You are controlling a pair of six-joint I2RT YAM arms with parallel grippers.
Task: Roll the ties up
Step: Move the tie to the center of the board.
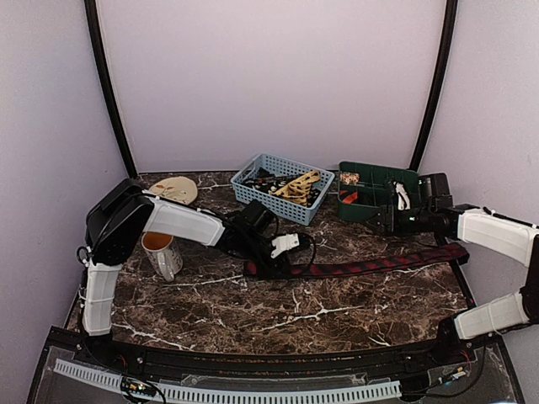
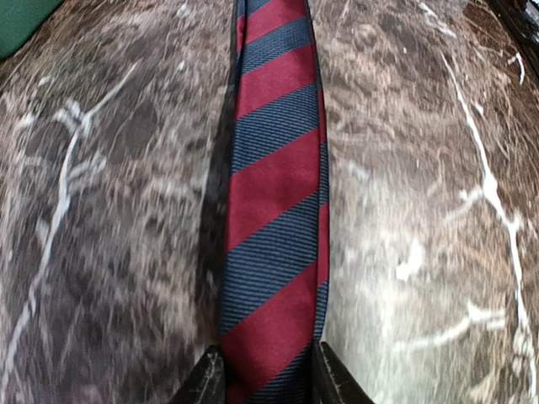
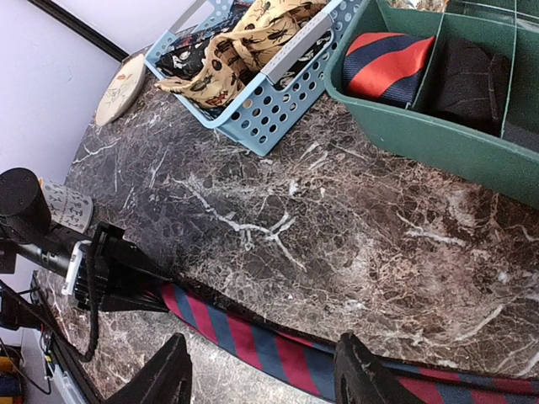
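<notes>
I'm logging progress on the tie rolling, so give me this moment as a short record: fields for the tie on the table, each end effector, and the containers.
tie in work: striped tie, flat and unrolled across the marble table
left end effector: at the tie's left end, one finger on each side; grip unclear
right end effector: open, poised over the tie
blue basket: holds loose ties, one tan-gold patterned
green tray: rolled striped tie in one compartment, dark item in the next
</notes>
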